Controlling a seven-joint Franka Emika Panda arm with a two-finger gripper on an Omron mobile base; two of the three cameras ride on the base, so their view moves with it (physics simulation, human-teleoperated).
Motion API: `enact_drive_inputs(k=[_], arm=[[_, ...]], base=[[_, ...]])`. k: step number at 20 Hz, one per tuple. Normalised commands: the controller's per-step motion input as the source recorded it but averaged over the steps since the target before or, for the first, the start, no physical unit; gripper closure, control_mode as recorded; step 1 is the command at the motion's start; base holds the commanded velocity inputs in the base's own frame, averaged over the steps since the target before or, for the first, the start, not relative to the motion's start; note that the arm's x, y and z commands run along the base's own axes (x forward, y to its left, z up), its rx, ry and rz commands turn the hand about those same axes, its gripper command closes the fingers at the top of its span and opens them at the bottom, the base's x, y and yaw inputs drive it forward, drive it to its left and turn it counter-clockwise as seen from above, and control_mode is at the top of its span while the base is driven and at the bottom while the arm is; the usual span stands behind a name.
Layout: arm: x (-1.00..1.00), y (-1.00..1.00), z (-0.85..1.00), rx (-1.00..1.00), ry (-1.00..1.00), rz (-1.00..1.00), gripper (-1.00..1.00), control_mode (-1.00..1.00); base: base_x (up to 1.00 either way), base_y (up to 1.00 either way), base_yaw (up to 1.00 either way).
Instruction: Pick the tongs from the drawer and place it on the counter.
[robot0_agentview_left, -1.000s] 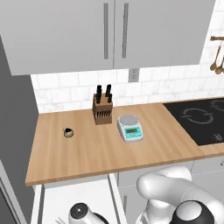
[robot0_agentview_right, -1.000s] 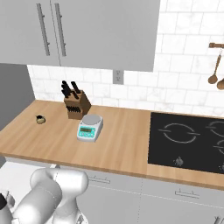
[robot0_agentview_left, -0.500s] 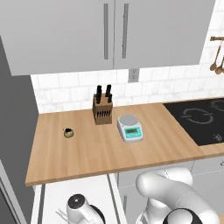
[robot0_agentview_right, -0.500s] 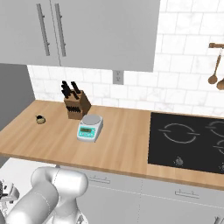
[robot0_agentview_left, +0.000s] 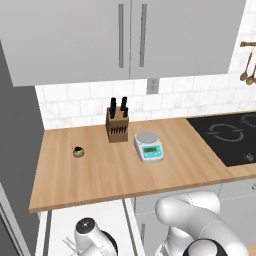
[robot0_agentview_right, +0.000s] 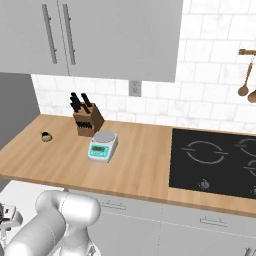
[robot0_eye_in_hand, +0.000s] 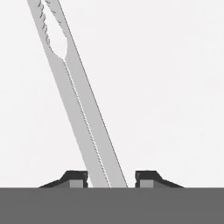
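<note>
In the hand view the tongs (robot0_eye_in_hand: 85, 127) lie on the plain white floor of the drawer (robot0_eye_in_hand: 175, 87), running from between the fingertips of the claw (robot0_eye_in_hand: 111, 178) up and away to the upper left. The claw is spread: its two dark fingertips (robot0_eye_in_hand: 74, 178) stand apart on either side of the tongs' near end. The left tip sits just beside the metal and the right tip stands a little off it, and whether either one touches cannot be told. The two slim arms of the tongs lie closed together near the claw and part toward the far end, where their toothed edges show.

The left base view shows the drawer (robot0_agentview_left: 60, 220) pulled out below the front edge of the table (robot0_agentview_left: 125, 170), with the white wrist reaching down into it. The claw's tips and the tongs are too small to make out there. It also shows what stands on the table: a knife block (robot0_agentview_left: 117, 127) near the wall, a small kitchen scale (robot0_agentview_left: 149, 146) just in front of and right of it, and a small dark round thing (robot0_agentview_left: 78, 152) well to the left. The black cooktop (robot0_agentview_left: 230, 137) lies at the right end. The right base view shows the same table (robot0_agentview_right: 135, 165) from the other side, with more of the cooktop (robot0_agentview_right: 215, 157) and the wooden spoons (robot0_agentview_right: 246, 75) hanging on the wall above it.
</note>
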Motion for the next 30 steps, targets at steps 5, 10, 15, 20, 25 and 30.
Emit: enact_drive_inputs(k=[5,10,15,20,25,30], arm=[[-0.10,0.00,0.30,0.00,-0.07,0.00,1.00,-1.00],[-0.48,0.00,1.00,0.00,-0.02,0.00,1.00,-1.00],[-0.51,-0.01,1.00,0.00,0.00,0.00,1.00,-1.00],[-0.05,-0.14,0.83,0.00,-0.13,0.00,1.00,-1.00],[0.55,-0.16,0.79,0.00,-0.15,0.00,1.00,-1.00],[0.92,-0.22,0.64,0.03,-0.10,0.00,1.00,-1.00]], base=[[0.00,0.00,0.00],[0.00,0.00,0.00],[0.00,0.00,0.00],[0.00,0.00,0.00],[0.00,0.00,0.00],[0.00,0.00,0.00]])
